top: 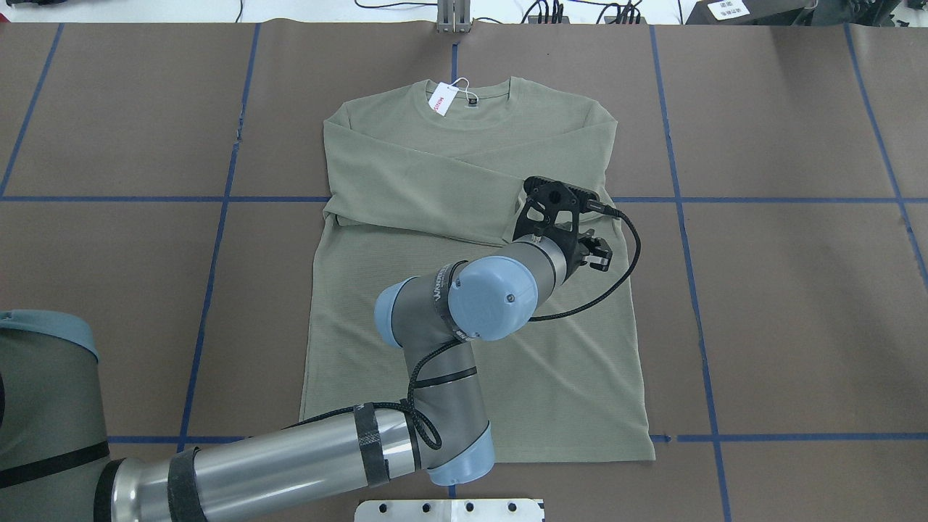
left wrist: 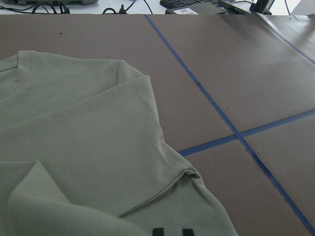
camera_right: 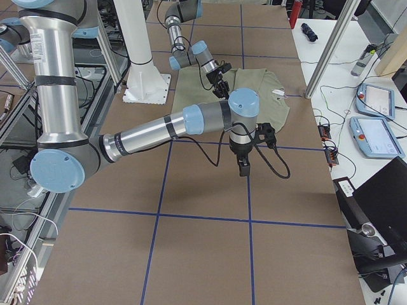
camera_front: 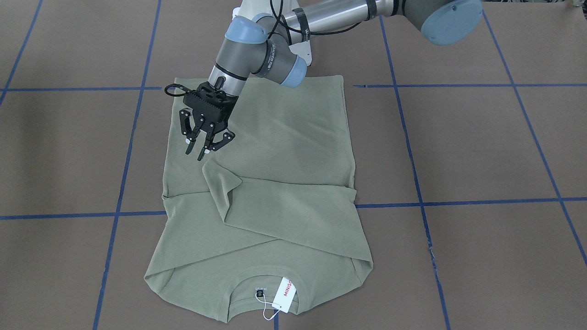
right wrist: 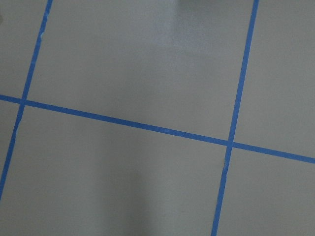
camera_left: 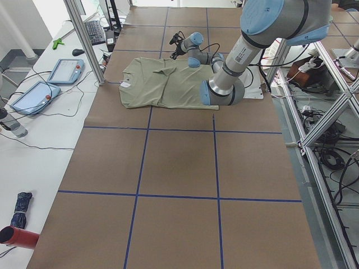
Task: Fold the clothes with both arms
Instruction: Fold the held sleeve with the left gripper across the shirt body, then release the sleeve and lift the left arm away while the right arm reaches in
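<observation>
**Front-facing view.** The shirt point(camera_front: 284, 137) lies flat on the table point(camera_front: 481, 146), collar and tag point(camera_front: 285, 295) on the side far from the robot. Both sleeves are laid across the chest. The upper one ends in a cuff point(camera_front: 220, 176) just beside the left pincer point(camera_front: 198, 150). The pincer hangs a little above the cloth, fingers barely apart and holding nothing. I judge the sleeve was set there to narrow the shirt into a rectangle for the next fold.

**Overhead view.** The left arm reaches across the shirt from its own side, so its wrist hides part of the cuff. The hem lies nearest the robot, flat and not yet folded.

**Left side view.** It adds little; the pincer is too small to read.

**Right side view.** The right pincer point(camera_right: 244, 168) points down at bare table, well apart from the shirt and probably parked out of the way. It is spread wide.

**Left wrist view.** Two black fingertips sit apart at the bottom edge, with folded cloth below.

**Right wrist view.** Only table and blue tape point(right wrist: 147, 127) show.

Bringing the hem up to the collar likely needs both arms, one at each corner.
</observation>
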